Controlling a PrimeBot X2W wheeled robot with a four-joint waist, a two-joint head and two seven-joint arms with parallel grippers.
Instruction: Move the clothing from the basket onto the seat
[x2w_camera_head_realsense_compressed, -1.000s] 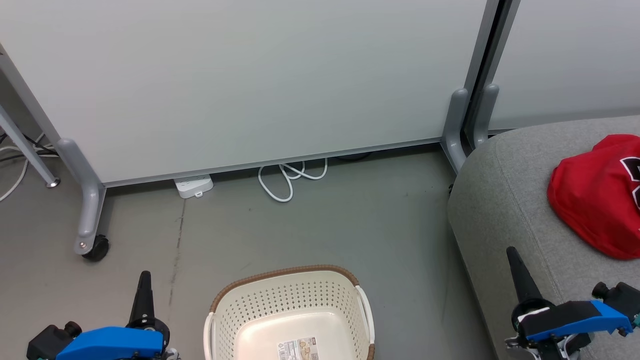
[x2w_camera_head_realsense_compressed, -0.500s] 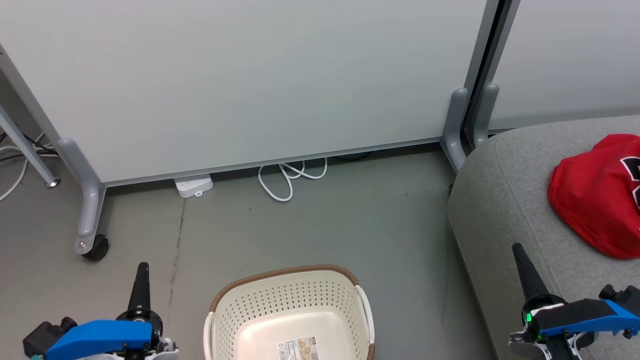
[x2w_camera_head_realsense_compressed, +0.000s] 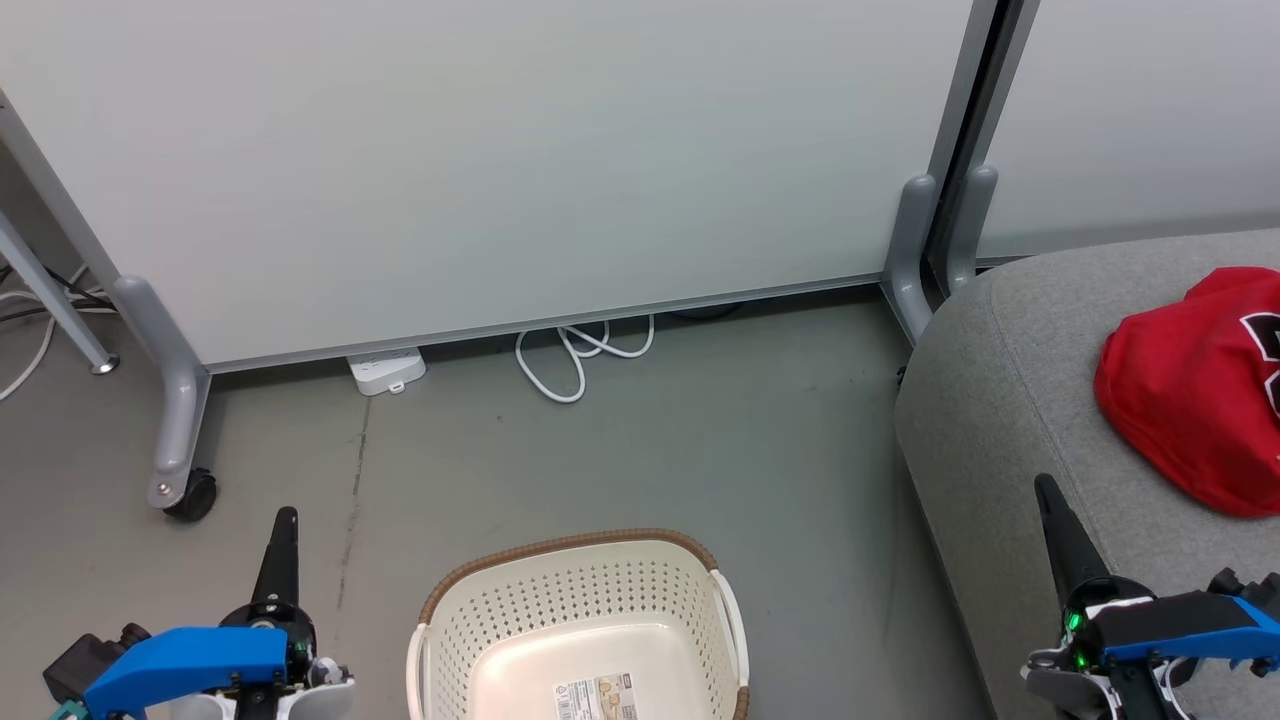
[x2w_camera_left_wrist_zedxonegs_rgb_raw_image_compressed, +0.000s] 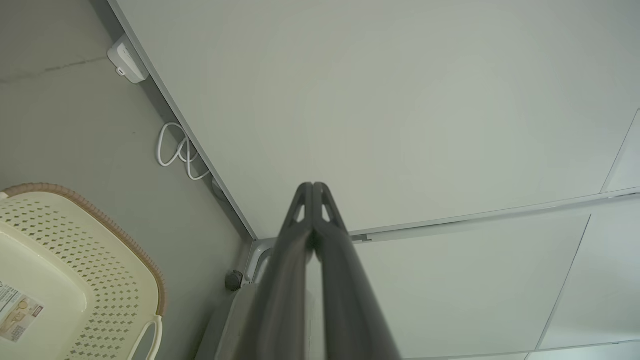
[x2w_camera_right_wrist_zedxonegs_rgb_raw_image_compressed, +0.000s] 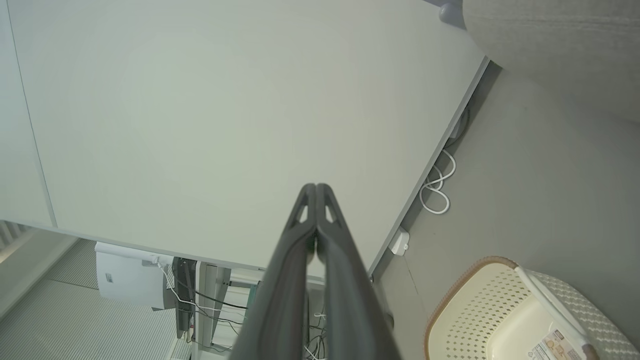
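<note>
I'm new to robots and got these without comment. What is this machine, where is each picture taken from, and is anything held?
This is a wheeled robot with two arms. One picture looks down from its head: the left gripper and right gripper, each two long dark fingers, show at the bottom corners. The other two look along those fingers from wrist cameras. Both grippers are shut and hold nothing. On the grey floor stands a cream perforated plastic basket with a brown rim; its visible inside has just a label. A crumpled red garment lies on the large grey fabric seat.
</note>
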